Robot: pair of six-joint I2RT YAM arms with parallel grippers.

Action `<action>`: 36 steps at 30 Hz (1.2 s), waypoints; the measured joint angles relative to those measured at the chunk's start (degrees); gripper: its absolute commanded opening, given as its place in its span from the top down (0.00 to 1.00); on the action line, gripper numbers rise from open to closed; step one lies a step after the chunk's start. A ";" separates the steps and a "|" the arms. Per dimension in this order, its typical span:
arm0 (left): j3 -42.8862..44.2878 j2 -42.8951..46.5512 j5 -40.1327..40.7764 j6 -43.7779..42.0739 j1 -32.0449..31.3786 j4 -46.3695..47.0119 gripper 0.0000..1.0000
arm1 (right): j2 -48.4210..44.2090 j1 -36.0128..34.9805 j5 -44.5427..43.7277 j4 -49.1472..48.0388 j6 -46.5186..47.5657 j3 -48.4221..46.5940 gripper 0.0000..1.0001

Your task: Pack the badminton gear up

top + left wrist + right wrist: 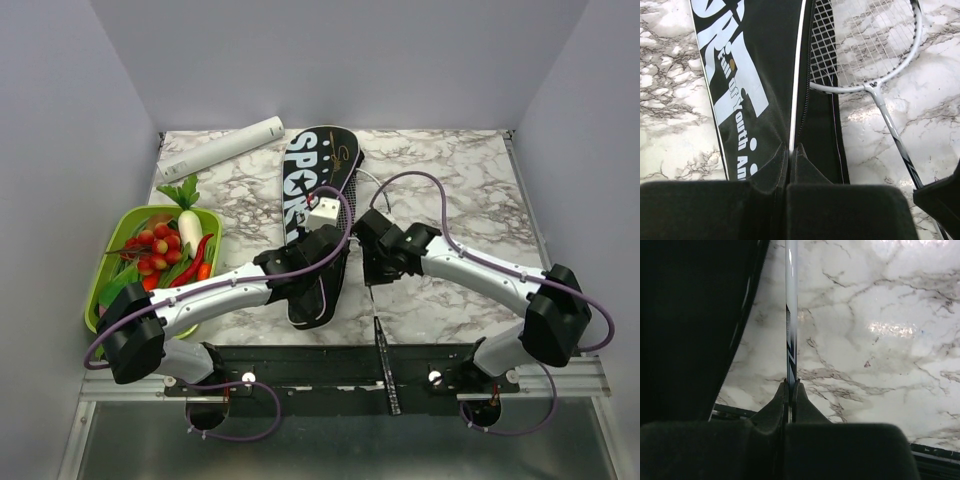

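While low, right hand (790,383) tight on racket (791,325)

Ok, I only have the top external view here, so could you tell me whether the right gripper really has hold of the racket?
Observer: Yes, the right gripper has its jaws shut on the thin shaft of the racket.
Operator: Thank you, and what about the other arm?
Observer: The left gripper pinches the open edge of the bag, along its white piping.
Operator: Is the racket head inside?
Observer: Partly: one side is tucked under the bag's flap, the rest lies on the table.
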State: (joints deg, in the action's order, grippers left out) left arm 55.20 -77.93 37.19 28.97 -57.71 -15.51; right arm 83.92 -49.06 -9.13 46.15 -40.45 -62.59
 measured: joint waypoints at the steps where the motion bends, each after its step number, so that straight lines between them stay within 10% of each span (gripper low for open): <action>1: -0.35 0.00 -0.07 0.00 0.00 0.26 1.00 | 0.63 -0.02 0.00 -0.24 0.02 -0.85 1.00; 32: -12.28 -3.54 -10.88 2.14 0.39 13.99 1.00 | 33.73 13.92 8.83 -29.70 5.46 -21.24 0.99; 36: -12.26 -4.98 -11.32 2.14 0.74 15.43 1.00 | 35.21 13.92 10.99 -33.16 4.42 -21.62 0.75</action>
State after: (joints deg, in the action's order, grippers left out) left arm 42.94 -82.91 25.87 31.11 -56.97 -0.08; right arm 119.13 -35.14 1.87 12.99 -36.03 -84.20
